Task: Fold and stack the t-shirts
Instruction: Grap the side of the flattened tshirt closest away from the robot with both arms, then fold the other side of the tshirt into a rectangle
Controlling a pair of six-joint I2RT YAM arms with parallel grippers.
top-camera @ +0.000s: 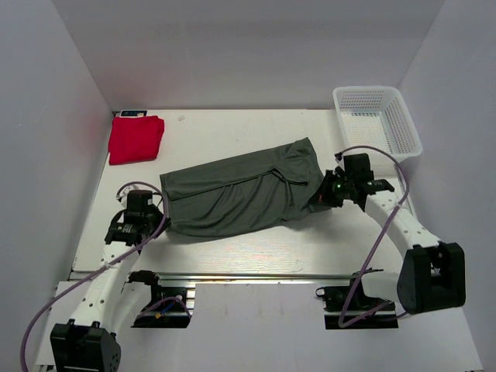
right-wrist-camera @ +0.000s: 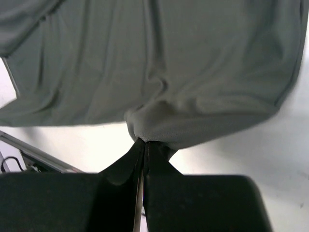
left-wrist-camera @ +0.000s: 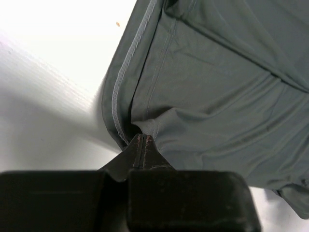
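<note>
A dark grey-green t-shirt (top-camera: 240,190) lies spread across the middle of the table, folded lengthwise, running from lower left to upper right. My left gripper (top-camera: 159,218) is shut on its left hem edge (left-wrist-camera: 126,96); a pinch of cloth rises from the closed fingertips (left-wrist-camera: 142,137). At the shirt's right end, my right gripper (top-camera: 320,198) is shut on a bunched fold of the grey-green cloth (right-wrist-camera: 159,128). The red t-shirt (top-camera: 136,138) lies folded at the far left corner, away from both grippers.
A white mesh basket (top-camera: 377,120) stands at the far right corner. The table's near edge with a metal rail (top-camera: 256,275) runs just in front of the shirt. White walls enclose the table on three sides.
</note>
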